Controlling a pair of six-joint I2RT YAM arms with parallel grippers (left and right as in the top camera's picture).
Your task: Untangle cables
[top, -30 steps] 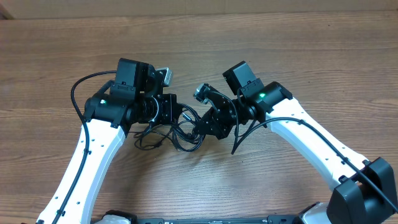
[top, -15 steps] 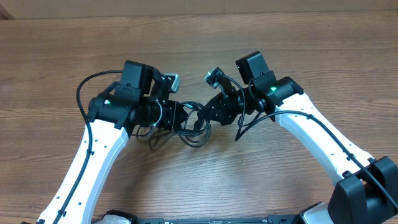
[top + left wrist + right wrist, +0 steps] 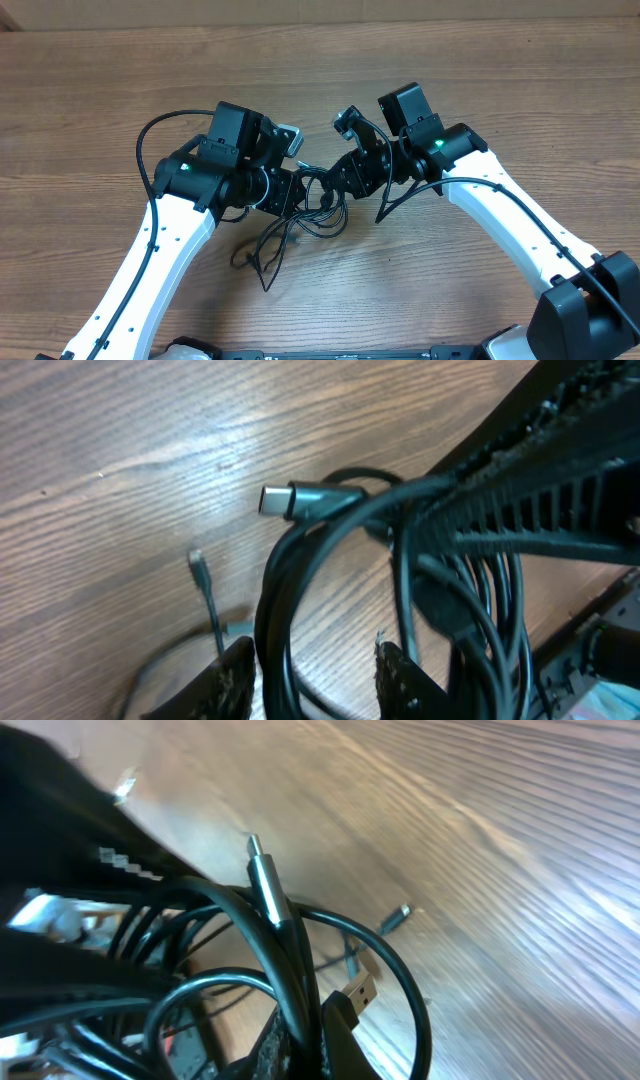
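Note:
A bundle of thin black cables (image 3: 322,213) hangs tangled between my two grippers at the table's middle. My right gripper (image 3: 338,186) is shut on several strands (image 3: 290,970), and a USB plug (image 3: 361,992) sticks out beside its fingertips. A silver-tipped plug (image 3: 264,875) stands up above the grip. My left gripper (image 3: 298,192) stands open, with cable strands (image 3: 275,620) running loose between its fingers (image 3: 232,682). A grey plug (image 3: 300,499) points left above them. Loose loops (image 3: 262,255) hang above the table towards the front.
A small plug end (image 3: 197,562) dangles above the bare wooden table (image 3: 480,70). The thicker black wire (image 3: 148,150) of the left arm arcs out to its left. The right arm's wire (image 3: 392,208) hangs below its wrist.
My left gripper has opened and shifted right towards the right gripper. Loops that were bunched beneath it now hang above the table in front. The right gripper rose away slightly and stays shut.

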